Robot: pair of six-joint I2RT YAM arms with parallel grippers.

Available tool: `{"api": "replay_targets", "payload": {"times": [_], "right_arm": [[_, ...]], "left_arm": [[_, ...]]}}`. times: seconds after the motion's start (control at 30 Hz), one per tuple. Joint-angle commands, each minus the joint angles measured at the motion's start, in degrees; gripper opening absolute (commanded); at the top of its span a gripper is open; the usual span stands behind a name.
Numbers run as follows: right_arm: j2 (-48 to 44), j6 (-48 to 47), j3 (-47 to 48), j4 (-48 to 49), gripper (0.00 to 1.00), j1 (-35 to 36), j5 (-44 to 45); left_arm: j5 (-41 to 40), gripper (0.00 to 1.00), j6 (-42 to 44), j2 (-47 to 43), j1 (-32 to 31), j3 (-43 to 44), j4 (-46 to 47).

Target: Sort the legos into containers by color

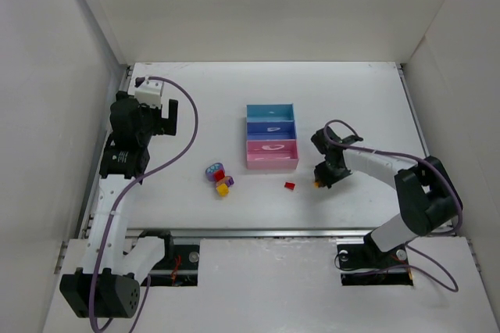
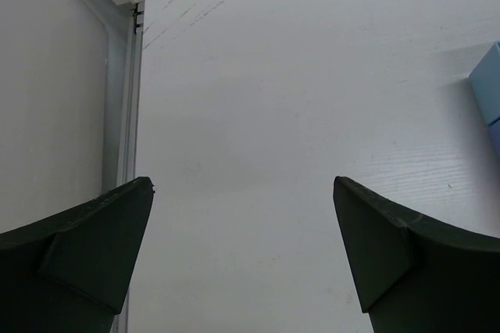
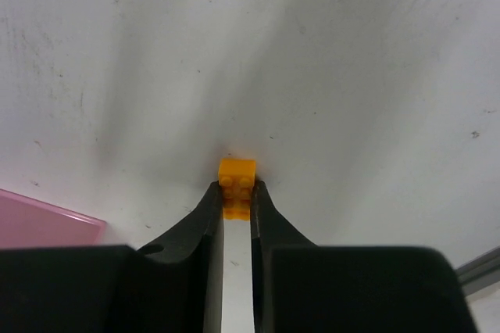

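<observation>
A tiny orange brick [image 3: 237,179], studs showing, is pinched between the fingertips of the right gripper [image 3: 236,198], at four o'clock from the pink tray [image 1: 258,158]. The left gripper [image 2: 242,192] hangs spread wide (nothing in it). The white table [image 1: 351,106] is scuffed and walled by white panels [image 1: 258,5].

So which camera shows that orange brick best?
The right wrist view: the orange brick is close-up, studs visible, pinched in the right gripper. The top view shows it as a speck; the left wrist view, nothing.
</observation>
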Motion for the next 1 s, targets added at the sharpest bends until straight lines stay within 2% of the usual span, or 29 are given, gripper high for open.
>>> {"api": "replay_targets", "payload": {"times": [0.0, 0.13, 0.17, 0.23, 0.27, 0.33, 0.37, 0.4, 0.5, 0.53, 0.6, 0.7, 0.77, 0.87, 0.97], "right_arm": [[2.1, -2.9, 0.1, 2.4, 0.00, 1.4, 4.1], [-0.3, -11.3, 6.3, 2.4, 0.00, 1.9, 11.3], [-1.5, -15.5, 8.0, 2.4, 0.00, 1.9, 13.2], [-2.0, -21.0, 13.5, 3.0, 0.00, 1.9, 18.7], [-2.8, -27.7, 15.4, 3.7, 0.00, 1.9, 20.3], [-2.8, -35.0, 19.0, 7.5, 0.00, 1.9, 23.6], [-2.8, -38.7, 21.8, 9.7, 0.00, 1.9, 23.7], [-2.8, -47.7, 23.0, 16.3, 0.00, 1.9, 23.7], [-0.4, -62.1, 26.2, 26.9, 0.00, 1.9, 15.4], [1.1, -64.0, 27.2, 30.8, 0.00, 1.9, 13.7], [5.1, -66.1, 33.6, 30.8, 0.00, 1.9, 9.7], [14.2, -67.5, 43.4, 25.6, 0.00, 3.0, 7.8], [17.8, -63.3, 44.6, 26.5, 0.00, 3.7, 8.7], [19.6, -59.3, 43.5, 31.9, 0.00, 5.0, 5.3], [22.0, -57.8, 44.0, 32.7, 0.00, 5.6, 4.3]], "left_arm": [[0.2, 1.00, -0.8, -0.6, -0.3, 0.1, 1.3], [-2.4, 1.00, -1.3, 0.6, -0.3, 0.7, 1.3], [-6.0, 1.00, -4.0, 0.6, -0.3, 0.7, 2.5], [-8.3, 1.00, -6.2, 2.0, -0.3, 2.6, 2.5], [-8.4, 1.00, -6.9, 2.5, -0.3, 3.3, 1.6], [-7.1, 1.00, -6.9, 3.2, -0.3, 5.6, 0.6], [-6.2, 1.00, -6.9, 3.7, -0.3, 5.6, 0.6], [-4.2, 1.00, -6.9, 3.7, -0.3, 6.1, 0.6], [-0.5, 1.00, -5.7, 4.4, -0.3, 6.1, 1.2], [-0.4, 1.00, -6.6, 5.1, -0.3, 6.1, 1.2], [0.2, 1.00, -7.1, 7.0, -0.3, 7.0, 1.7], [2.6, 1.00, -7.7, 10.0, -0.3, 8.4, 1.7], [5.7, 1.00, -6.8, 11.3, -0.3, 9.0, 1.7], [9.3, 1.00, -5.1, 14.5, -0.3, 9.8, 1.7], [13.6, 1.00, -3.2, 16.5, -0.3, 11.8, 1.2]]}}
